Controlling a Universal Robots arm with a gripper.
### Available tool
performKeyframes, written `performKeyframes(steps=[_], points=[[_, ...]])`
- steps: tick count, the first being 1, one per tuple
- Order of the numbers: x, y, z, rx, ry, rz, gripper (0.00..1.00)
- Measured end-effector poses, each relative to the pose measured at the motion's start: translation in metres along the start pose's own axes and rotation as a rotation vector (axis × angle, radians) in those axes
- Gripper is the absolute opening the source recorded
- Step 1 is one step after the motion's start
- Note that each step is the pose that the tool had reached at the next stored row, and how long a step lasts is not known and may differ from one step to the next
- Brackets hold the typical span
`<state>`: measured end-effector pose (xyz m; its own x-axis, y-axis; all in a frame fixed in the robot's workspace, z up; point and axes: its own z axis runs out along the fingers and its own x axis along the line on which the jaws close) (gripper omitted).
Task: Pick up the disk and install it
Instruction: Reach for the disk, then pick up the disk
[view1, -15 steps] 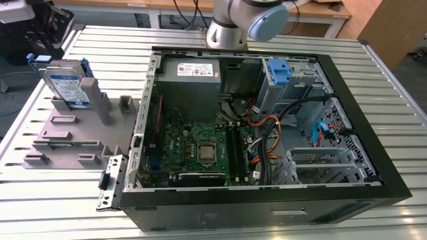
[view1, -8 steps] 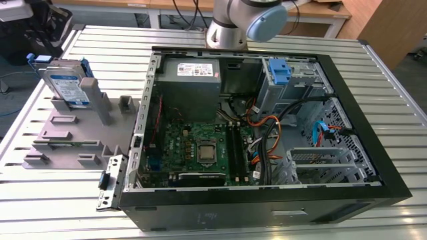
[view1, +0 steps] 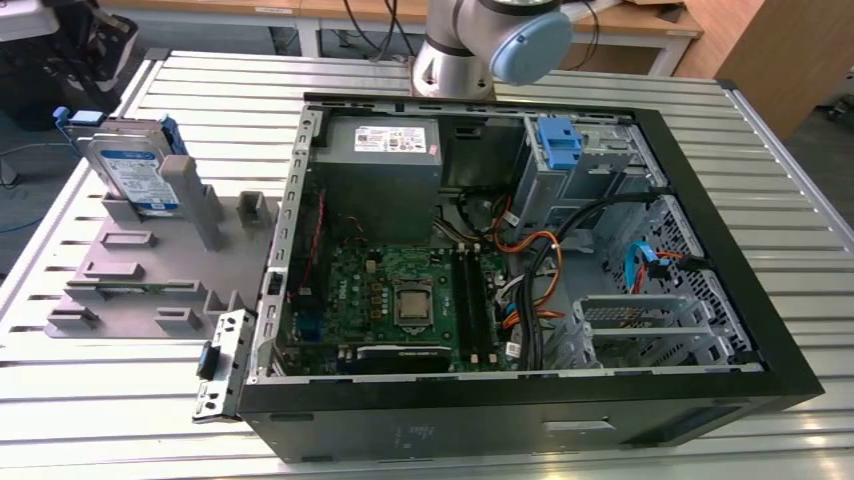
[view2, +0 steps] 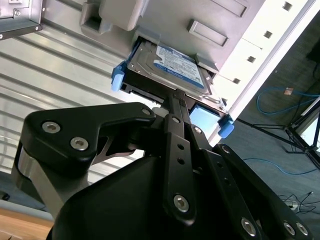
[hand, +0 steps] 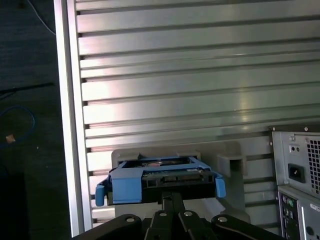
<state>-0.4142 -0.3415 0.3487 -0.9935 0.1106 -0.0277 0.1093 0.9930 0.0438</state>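
The disk (view1: 135, 168), a silver drive with a white-and-blue label in a blue carrier, stands on edge in a slot of the grey holder (view1: 140, 275) at the exterior view's left. In both wrist views the disk (view2: 167, 67) (hand: 160, 181) sits just beyond the tip of my gripper (view2: 175, 97) (hand: 172, 198). The black fingers are shut against each other with nothing between them. I cannot tell whether the tip touches the carrier's edge.
An open computer case (view1: 721, 240) lies on the slatted metal table (view1: 200, 80), with a motherboard (view1: 400, 300), loose cables and a grey power supply (view1: 380, 150) inside. A blue bracket (view1: 558, 145) sits in the drive bay. The arm's base (view1: 461, 50) stands behind the case.
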Motion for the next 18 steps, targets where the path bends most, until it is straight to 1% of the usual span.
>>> performKeyframes(steps=[2, 7, 18], points=[[0.0015, 0.0006, 0.0013, 0.0034, -0.0005, 0.005, 0.11], [0.0017, 0.0005, 0.0021, 0.0111, -0.0013, 0.006, 0.11], [0.0016, 0.0005, 0.0024, 0.0132, -0.0016, 0.006, 0.11]])
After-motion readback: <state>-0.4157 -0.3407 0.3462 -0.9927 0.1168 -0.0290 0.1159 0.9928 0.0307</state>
